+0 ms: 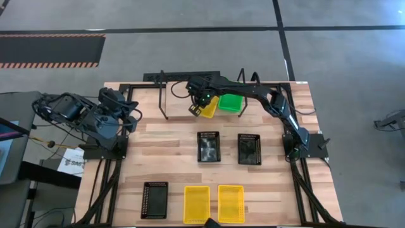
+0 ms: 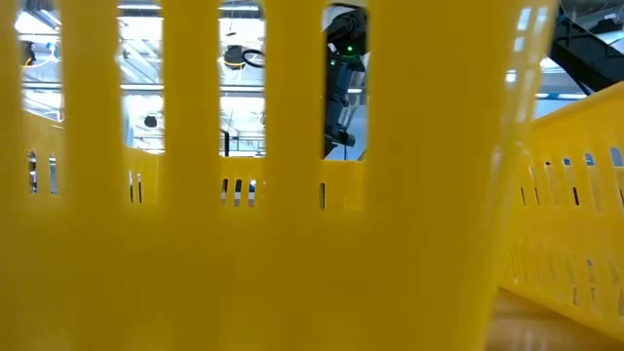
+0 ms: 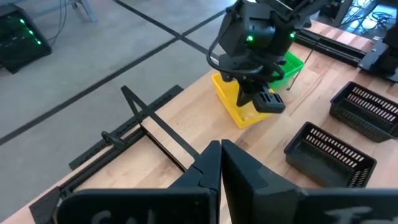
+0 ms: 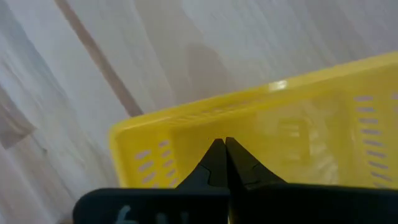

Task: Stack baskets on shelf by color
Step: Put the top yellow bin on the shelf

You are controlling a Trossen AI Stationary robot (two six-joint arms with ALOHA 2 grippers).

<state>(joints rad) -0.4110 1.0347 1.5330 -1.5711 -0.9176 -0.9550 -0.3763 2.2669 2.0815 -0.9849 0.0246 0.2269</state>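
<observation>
While the right arm reaches across the desk to the shelf at its far edge, the step in hand appears to be nudging a yellow basket already standing on the shelf's floor. Its looped uprights stand on either side of this basket, and a green basket sits just beside it on the right. The yellow basket is tilted, so it should be levelled and placed apart from the green one, leaving its own column for the same colour. Two more yellow baskets and three black baskets wait on the desk nearer the front. The right gripper shows its fingers pressed together over the basket, holding nothing. The left gripper is likewise pressed together, holding nothing, parked at the desk's left side.
</observation>
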